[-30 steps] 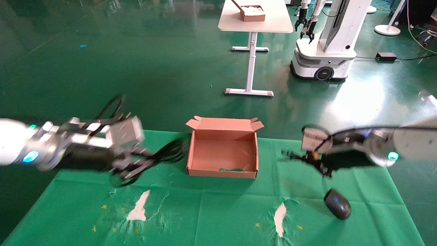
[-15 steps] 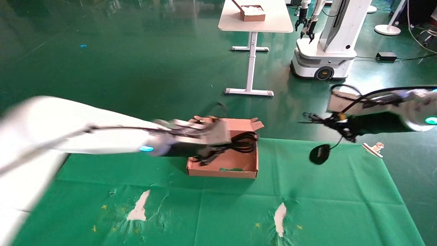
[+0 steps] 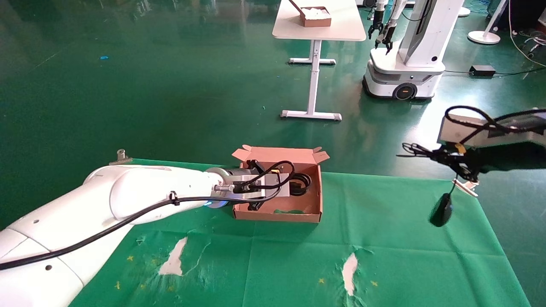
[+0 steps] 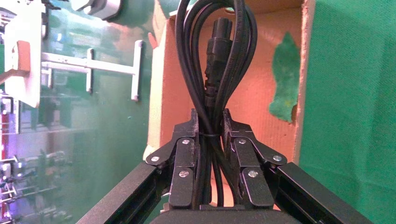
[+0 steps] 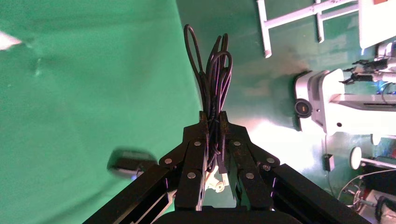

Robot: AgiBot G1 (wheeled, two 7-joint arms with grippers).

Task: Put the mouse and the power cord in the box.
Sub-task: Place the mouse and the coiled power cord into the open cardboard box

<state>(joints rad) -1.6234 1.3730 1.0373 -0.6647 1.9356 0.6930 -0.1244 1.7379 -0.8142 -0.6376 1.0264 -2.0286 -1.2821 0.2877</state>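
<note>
The brown box (image 3: 277, 216) stands open at the cloth's far middle, lid (image 3: 279, 154) upright. My left gripper (image 3: 290, 186) reaches inside it from the left, shut on the looped black power cord (image 3: 302, 182). In the left wrist view the left gripper (image 4: 210, 114) clamps the cord (image 4: 219, 56) above the box floor (image 4: 261, 93), plug end among the loops. My right gripper (image 3: 441, 157) hovers at the right, shut on the mouse's bundled thin cable (image 3: 411, 149); the mouse (image 3: 441, 209) dangles below it over the cloth's right edge. The right wrist view shows the right gripper (image 5: 211, 116), the cable loops (image 5: 212, 70) and the mouse (image 5: 128, 163).
Green cloth with two white tears (image 3: 174, 258) (image 3: 349, 268) covers my table. Metal clips sit at its far edges (image 3: 120, 157) (image 3: 467, 186). Beyond stand a white table (image 3: 318, 32) with a smaller brown box (image 3: 315, 17) and another robot (image 3: 405, 55).
My left arm swung right, carrying the power cord from left of the box into it. My right gripper rose and drew right, lifting the mouse off the cloth by its cable.
</note>
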